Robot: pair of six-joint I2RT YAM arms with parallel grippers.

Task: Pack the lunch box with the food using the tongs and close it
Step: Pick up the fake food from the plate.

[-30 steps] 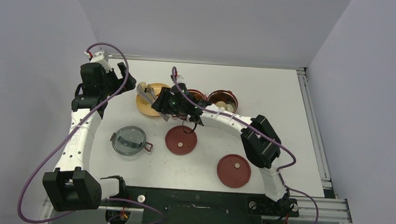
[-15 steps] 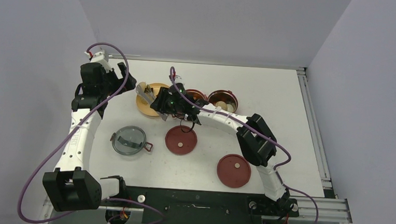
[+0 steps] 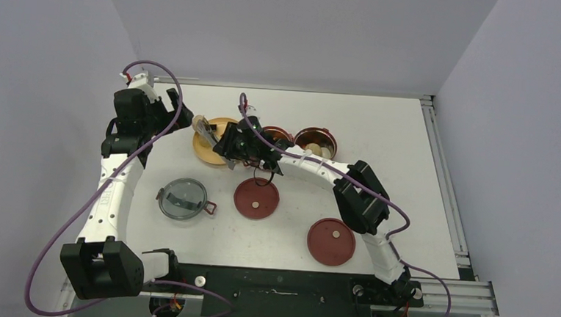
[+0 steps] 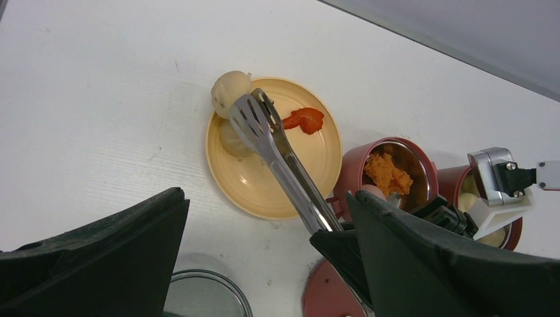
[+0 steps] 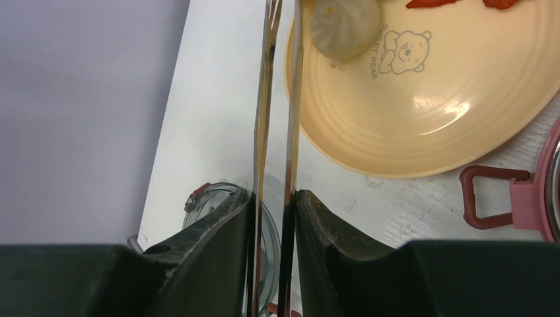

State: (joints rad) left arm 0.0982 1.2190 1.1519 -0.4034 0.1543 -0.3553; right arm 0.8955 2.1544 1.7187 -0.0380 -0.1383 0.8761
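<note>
My right gripper [image 3: 236, 142] [image 5: 274, 198] is shut on the silver tongs [image 4: 277, 152] [image 5: 264, 132], squeezing the two arms close together. The tong tips reach over the yellow plate [image 4: 264, 188] between two whitish dumplings [image 4: 230, 84] [image 4: 231, 140]. In the right wrist view one dumpling [image 5: 345, 25] lies just right of the arms, not between them. A red piece [image 4: 305, 119] sits on the plate's far side. Two maroon lunch box containers [image 3: 277, 136] [image 3: 316, 141] stand right of the plate; one holds orange food [image 4: 388, 173]. My left gripper [image 3: 168, 111] [image 4: 264, 198] hovers open and empty.
Two flat maroon lids [image 3: 256, 198] [image 3: 331, 242] lie on the white table in front of the containers. The grey translucent lid [image 3: 183, 198] lies at front left. A container's maroon side handle [image 5: 492, 198] sits close to the plate's rim.
The right gripper has closed further on the tongs, so their arms now stand narrower. Tongs and right arm shifted slightly back and left over the plate. The left arm has not moved.
</note>
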